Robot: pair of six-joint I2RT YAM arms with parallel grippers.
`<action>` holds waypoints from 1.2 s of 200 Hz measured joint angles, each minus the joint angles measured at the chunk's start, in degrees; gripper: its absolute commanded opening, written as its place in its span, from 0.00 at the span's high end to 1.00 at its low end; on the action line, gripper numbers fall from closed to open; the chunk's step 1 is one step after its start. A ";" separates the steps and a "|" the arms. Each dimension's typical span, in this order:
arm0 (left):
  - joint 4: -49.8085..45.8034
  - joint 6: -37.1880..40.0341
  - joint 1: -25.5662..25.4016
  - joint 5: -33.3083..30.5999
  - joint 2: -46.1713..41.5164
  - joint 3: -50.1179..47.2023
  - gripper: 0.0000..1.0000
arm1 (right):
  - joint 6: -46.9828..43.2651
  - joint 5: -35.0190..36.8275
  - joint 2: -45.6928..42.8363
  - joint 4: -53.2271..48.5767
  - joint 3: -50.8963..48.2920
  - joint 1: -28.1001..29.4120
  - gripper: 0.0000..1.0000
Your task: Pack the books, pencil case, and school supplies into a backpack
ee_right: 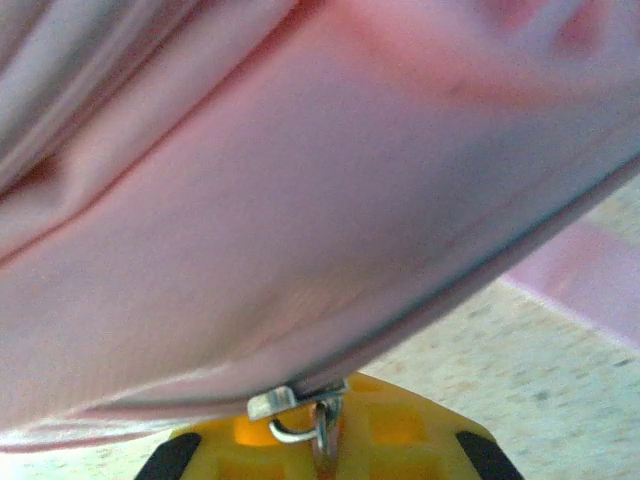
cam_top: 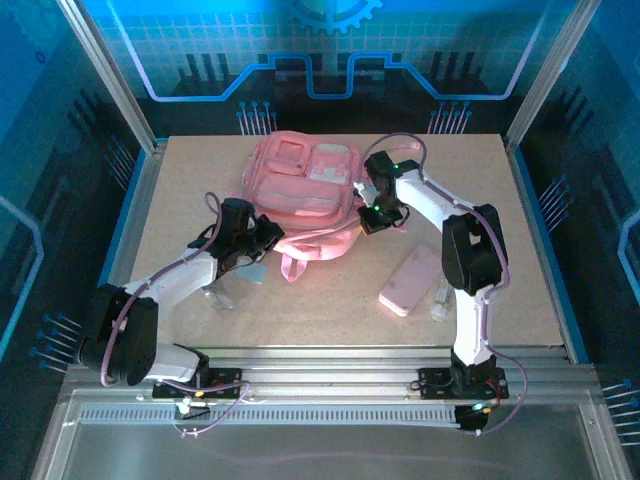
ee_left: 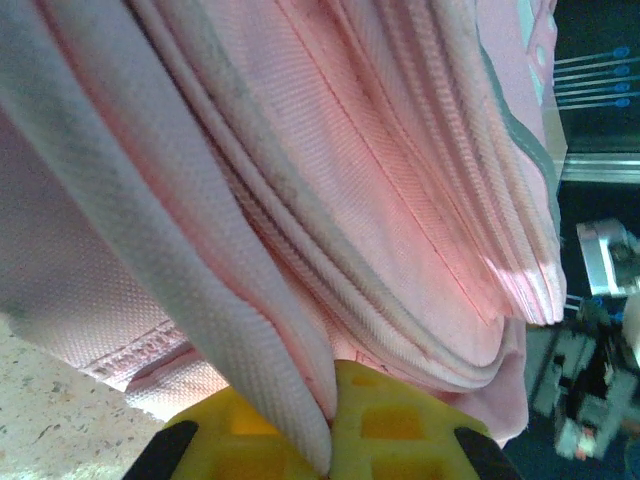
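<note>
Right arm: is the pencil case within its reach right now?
Probably, but not yet: the right gripper is shut on the backpack zipper pull. The pencil case lies uncovered on the table beside that arm, so once it lets go the way looks free.

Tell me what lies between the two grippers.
The backpack: its near edge stretches from the left gripper to the right gripper, each pinching it, as the top view shows.
</note>
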 measured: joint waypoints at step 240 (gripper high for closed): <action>-17.05 14.67 -2.08 -9.42 -10.73 4.04 0.15 | 12.66 -11.72 -12.28 19.54 -8.76 -7.50 0.32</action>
